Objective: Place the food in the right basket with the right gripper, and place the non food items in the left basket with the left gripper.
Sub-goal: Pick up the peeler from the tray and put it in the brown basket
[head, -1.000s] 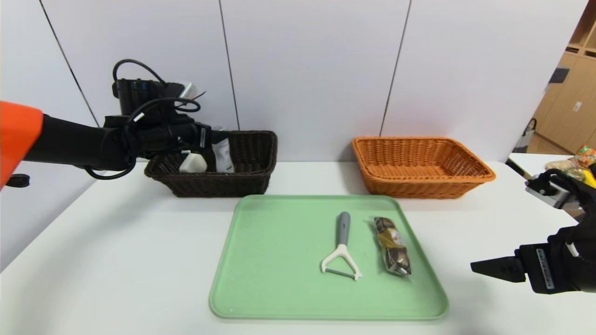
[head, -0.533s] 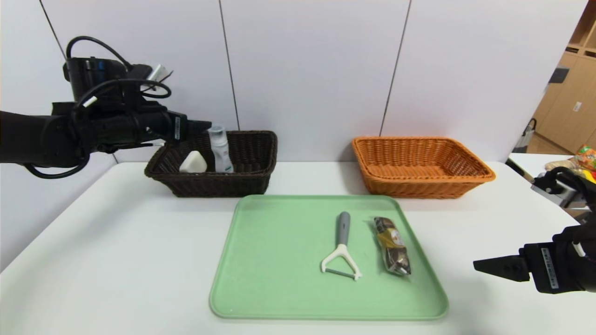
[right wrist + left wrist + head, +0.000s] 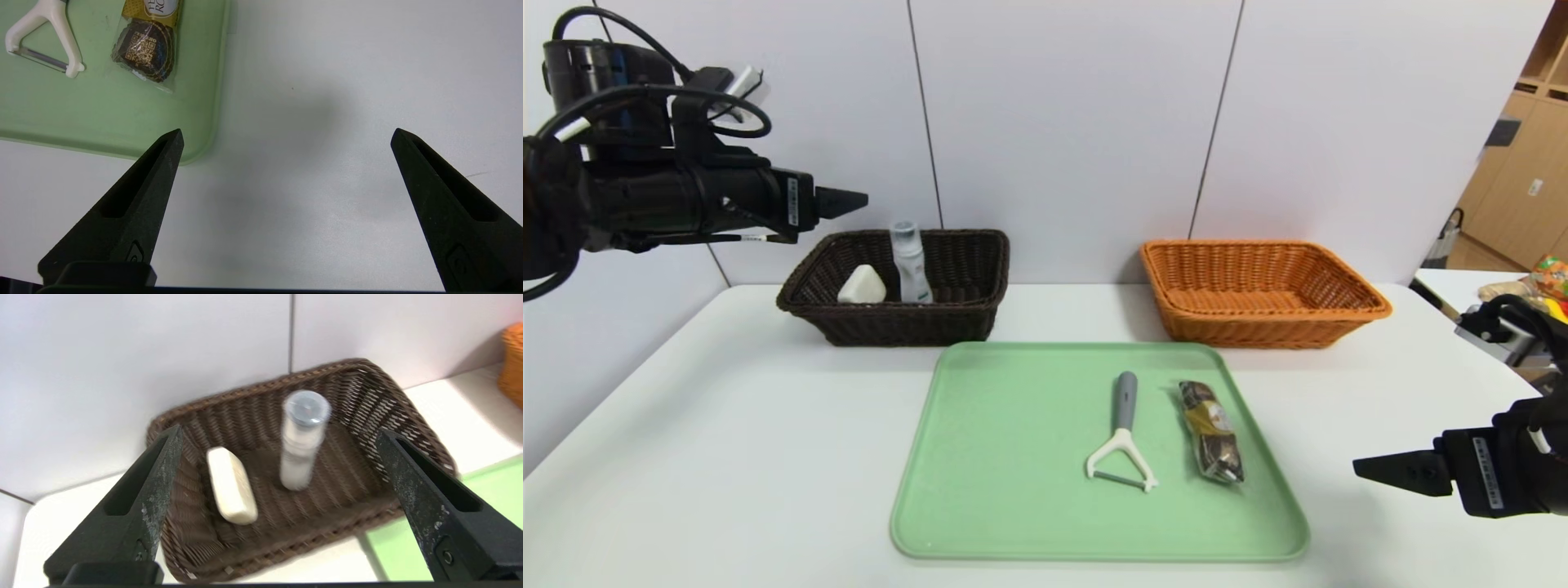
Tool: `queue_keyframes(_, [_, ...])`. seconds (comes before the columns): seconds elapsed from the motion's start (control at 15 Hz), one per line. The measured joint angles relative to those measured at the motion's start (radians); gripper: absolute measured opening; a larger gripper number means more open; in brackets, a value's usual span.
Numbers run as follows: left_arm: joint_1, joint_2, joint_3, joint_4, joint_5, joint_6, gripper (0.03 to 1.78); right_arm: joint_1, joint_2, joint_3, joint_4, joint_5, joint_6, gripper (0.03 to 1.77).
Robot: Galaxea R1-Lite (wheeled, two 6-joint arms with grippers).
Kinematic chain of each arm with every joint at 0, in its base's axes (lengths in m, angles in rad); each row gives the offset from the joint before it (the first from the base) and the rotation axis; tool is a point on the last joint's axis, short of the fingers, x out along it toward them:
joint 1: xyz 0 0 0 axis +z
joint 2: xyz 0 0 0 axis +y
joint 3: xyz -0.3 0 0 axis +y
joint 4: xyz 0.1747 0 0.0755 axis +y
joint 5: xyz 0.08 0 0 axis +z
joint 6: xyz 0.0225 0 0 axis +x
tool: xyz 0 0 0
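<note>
The dark brown left basket (image 3: 980, 273) (image 3: 392, 412) holds an upright white bottle (image 3: 909, 263) (image 3: 301, 441) and a pale soap bar (image 3: 861, 286) (image 3: 231, 485). My left gripper (image 3: 845, 200) (image 3: 278, 437) hangs open and empty, high above the basket's left end. The orange right basket (image 3: 1262, 286) holds nothing. On the green tray (image 3: 1005, 457) (image 3: 102, 118) lie a peeler (image 3: 1121, 445) (image 3: 45, 36) with a grey handle and a wrapped chocolate snack (image 3: 1211, 442) (image 3: 149, 45). My right gripper (image 3: 1372, 469) (image 3: 286, 136) is open over bare table, right of the tray.
A white wall runs close behind both baskets. Packaged goods (image 3: 1531, 286) sit on a side surface at the far right. White tabletop (image 3: 727, 441) lies left of the tray.
My left gripper has let go of the bottle, risen and pulled back to the left, away from the brown basket. The bottle now stands unheld in the basket. The right arm barely moved.
</note>
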Motion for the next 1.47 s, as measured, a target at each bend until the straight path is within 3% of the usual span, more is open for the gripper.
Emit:
queue_keyframes(0.33, [-0.155, -0.078, 0.012, 0.175, 0.008, -0.219, 1.69, 0.001, 0.000, -0.004, 0.000, 0.000, 0.000, 1.75])
queue_keyframes(0.53, [-0.274, -0.091, 0.053, 0.198, 0.056, -0.266, 1.69, 0.001, 0.000, -0.001, 0.000, 0.000, 0.000, 1.75])
queue_keyframes(0.93, [-0.553, -0.021, 0.066, 0.232, 0.287, -0.323, 1.69, 0.001, 0.000, 0.000, -0.004, 0.000, 0.003, 1.75])
queue_keyframes(1.47, [-0.759, 0.232, -0.051, 0.248, 0.558, -0.411, 1.69, 0.001, 0.003, 0.027, -0.072, 0.003, 0.006, 1.75])
